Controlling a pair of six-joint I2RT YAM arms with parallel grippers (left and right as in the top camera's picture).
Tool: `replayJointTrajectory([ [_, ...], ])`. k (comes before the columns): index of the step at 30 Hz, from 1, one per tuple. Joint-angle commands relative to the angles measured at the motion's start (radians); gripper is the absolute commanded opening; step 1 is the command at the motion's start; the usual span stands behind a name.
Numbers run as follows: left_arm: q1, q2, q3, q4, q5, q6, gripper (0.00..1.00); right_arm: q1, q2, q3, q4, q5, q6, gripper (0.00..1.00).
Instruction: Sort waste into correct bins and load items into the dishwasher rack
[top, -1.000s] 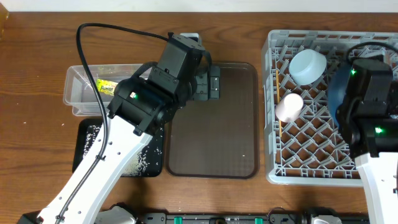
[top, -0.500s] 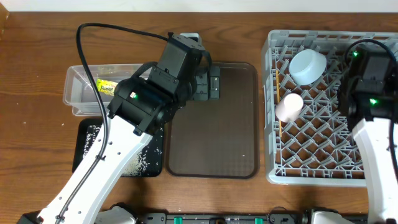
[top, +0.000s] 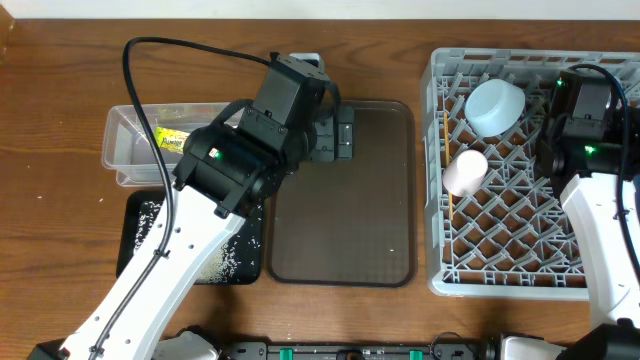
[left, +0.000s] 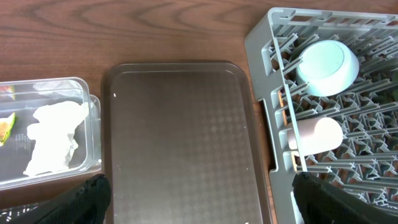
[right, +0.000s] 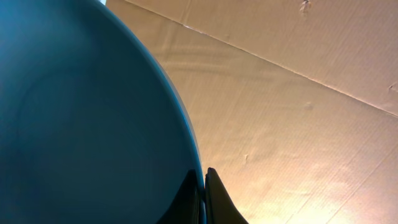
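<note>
In the right wrist view my right gripper (right: 204, 186) is shut on the rim of the dark blue plate (right: 81, 124), which fills the left of that view. From above, the right arm (top: 585, 120) hangs over the far right of the grey dishwasher rack (top: 500, 240) and hides the plate. A pale blue-white bowl (top: 495, 105) and a pink cup (top: 465, 170) lie in the rack. My left gripper (left: 202, 208) is open above the brown tray (left: 186, 137), holding nothing. The clear tub (top: 130, 150) holds the wrapper (top: 172, 138) and the white tissue (left: 53, 137).
The black tray (top: 140, 255) with scattered rice grains (top: 225, 262) sits in front of the clear tub, partly under my left arm. The brown serving tray (top: 350, 220) lies between the bins and the rack. A thin wooden strip (top: 444, 135) lies along the rack's left side.
My right arm has moved toward the back of the rack, and the blue plate seen beside it before is now hidden under it. The left arm has not moved.
</note>
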Motion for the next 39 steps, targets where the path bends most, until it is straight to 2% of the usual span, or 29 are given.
replayJointTrajectory([
  [1, 0.002, 0.002, 0.003, -0.003, -0.005, 0.010, 0.96, 0.012, 0.003, 0.008, 0.002, 0.036, -0.013, 0.01],
  [25, 0.002, 0.002, 0.003, -0.003, -0.005, 0.010, 0.96, 0.048, 0.108, 0.006, 0.003, -0.064, 0.044, 0.02],
  [33, 0.002, 0.002, 0.003, -0.003, -0.005, 0.010, 0.96, 0.112, 0.108, 0.006, 0.002, -0.073, 0.211, 0.09],
  [35, 0.002, 0.002, 0.003, -0.003, -0.005, 0.010, 0.96, 0.126, 0.108, 0.006, 0.002, -0.097, 0.279, 0.12],
  [36, 0.002, 0.002, 0.003, -0.003, -0.005, 0.010, 0.96, 0.130, 0.108, 0.006, 0.002, -0.106, 0.315, 0.17],
  [39, 0.002, 0.002, 0.003, -0.003, -0.005, 0.010, 0.96, 0.146, 0.108, 0.006, -0.001, -0.123, 0.479, 0.19],
])
